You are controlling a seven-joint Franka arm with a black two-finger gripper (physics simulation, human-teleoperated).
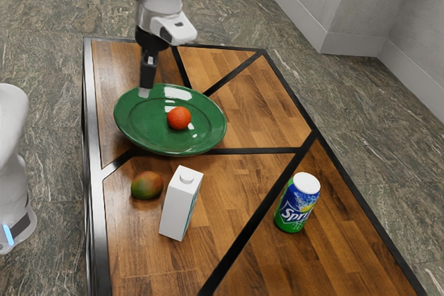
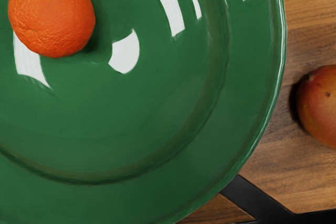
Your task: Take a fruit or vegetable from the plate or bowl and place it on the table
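Note:
My gripper (image 1: pixel 144 91) hangs over the rim area of the green plate (image 1: pixel 142 126), on the exterior view's left side of the orange (image 1: pixel 179 118). The orange rests inside the plate, apart from the gripper. From the wrist camera, the orange (image 2: pixel 51 15) sits on the glossy green plate (image 2: pixel 147 124). Whether the gripper is open or shut cannot be made out.
A red-green mango (image 1: pixel 147 185) lies on the wooden table (image 1: pixel 229 206) beside the plate; the wrist view also has the mango (image 2: pixel 320 106). A white carton (image 1: pixel 181 203) stands near it, and a Sprite can (image 1: pixel 297 203) stands farther toward the exterior view's right.

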